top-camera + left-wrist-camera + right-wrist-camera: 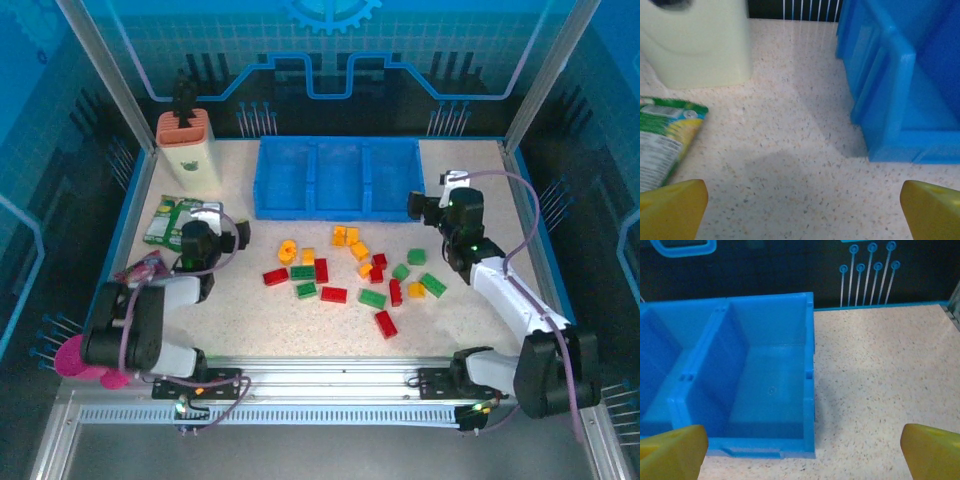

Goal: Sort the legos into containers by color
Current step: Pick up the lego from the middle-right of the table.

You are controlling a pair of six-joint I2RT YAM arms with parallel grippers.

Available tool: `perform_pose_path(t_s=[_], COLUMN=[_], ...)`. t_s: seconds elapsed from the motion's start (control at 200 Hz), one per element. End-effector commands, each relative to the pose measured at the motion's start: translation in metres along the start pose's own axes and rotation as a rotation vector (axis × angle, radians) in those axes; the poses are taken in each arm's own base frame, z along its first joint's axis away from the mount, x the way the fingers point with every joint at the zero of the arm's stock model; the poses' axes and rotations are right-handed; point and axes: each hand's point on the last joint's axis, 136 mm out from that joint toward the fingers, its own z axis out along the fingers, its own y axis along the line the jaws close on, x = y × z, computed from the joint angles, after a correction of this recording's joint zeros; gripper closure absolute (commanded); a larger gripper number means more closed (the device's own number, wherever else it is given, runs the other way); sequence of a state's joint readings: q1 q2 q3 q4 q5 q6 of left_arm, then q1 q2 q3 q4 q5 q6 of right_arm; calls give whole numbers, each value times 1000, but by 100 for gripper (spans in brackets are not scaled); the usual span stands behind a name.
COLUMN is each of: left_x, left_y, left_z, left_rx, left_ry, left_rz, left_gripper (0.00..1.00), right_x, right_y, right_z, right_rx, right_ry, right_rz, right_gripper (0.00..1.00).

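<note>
1. We see a blue tray (300,210) with three square boxes in a row. It stands by the far edge of the worktop (480,165), about in the middle.
2. The legos (334,294) lie loose on the worktop, on the near side of the tray. They are about halfway between the left edge and the right edge, and between the two arms.
3. The legos are red, green and yellow-orange, all mixed up. A bunch of yellow-orange ones lies closest to the tray. One red brick (386,324) lies closest to the near edge.
4. The left gripper (802,209) is wide open and holds nothing. It is over the left part of the worktop and points at the far edge. Bare worktop shows between its yellow fingers (672,207). The tray's near left corner is in front of it, a bit to the right.
5. The right gripper (802,451) is wide open too, and it holds nothing. It is near the tray's near right corner and looks into the right box.
6. A tall cream-and-orange holder (190,150) stands in the far left corner.
7. A green packet (170,222) lies by the left edge, just beside the left gripper.
8. A purple packet (140,268) lies by the left edge, closer to us.
9. A pink cup (75,358) sits by the near left corner.
</note>
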State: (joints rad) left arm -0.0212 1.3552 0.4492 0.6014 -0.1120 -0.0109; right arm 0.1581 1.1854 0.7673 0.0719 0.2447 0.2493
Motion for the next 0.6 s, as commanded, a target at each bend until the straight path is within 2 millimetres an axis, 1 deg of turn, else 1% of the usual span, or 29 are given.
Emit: perform_pose_path(t_s=[0.0, 0.05, 0.065, 0.075, 0.09, 0.15, 0.21, 0.255, 0.345, 0.425, 0.515, 0.595], left_x=[-82, -111, -113, -118, -124, -141, -148, -148, -141, -128, -117, -109], left_y=[-14, -34, -39, -43, -49, -67, -81, -90, -102, -107, -112, -114], left_z=[-38, -50, -53, -55, -58, -67, -73, -78, -83, -84, -84, -82], left_rx=[8, 73, 90, 102, 117, 155, 197, 227, 270, 283, 299, 304], left_ry=[-57, -66, -43, -34, -21, 50, 121, 166, 233, 261, 285, 307], left_rz=[-77, -66, -52, -42, -25, 38, 88, 111, 151, 184, 191, 188], left_gripper=[1, 1, 1, 1, 1, 1, 0, 1, 1, 1, 1, 1], right_x=[62, 74, 81, 75, 76, 89, 104, 114, 128, 138, 149, 158], right_y=[-9, -10, -10, -7, -6, 1, 8, 12, 15, 12, 8, 6], right_z=[-14, -17, -18, -17, -17, -18, -17, -17, -14, -8, -3, 1], right_rx=[82, 100, 102, 95, 89, 65, 42, 30, 32, 58, 88, 107], right_ry=[304, 389, 423, 420, 443, 536, 618, 665, 727, 760, 813, 849], right_rz=[101, 104, 102, 106, 105, 109, 131, 140, 124, 105, 92, 80], right_gripper=[0, 0, 0, 0, 0, 0, 0, 0, 0, 0, 3, 3])
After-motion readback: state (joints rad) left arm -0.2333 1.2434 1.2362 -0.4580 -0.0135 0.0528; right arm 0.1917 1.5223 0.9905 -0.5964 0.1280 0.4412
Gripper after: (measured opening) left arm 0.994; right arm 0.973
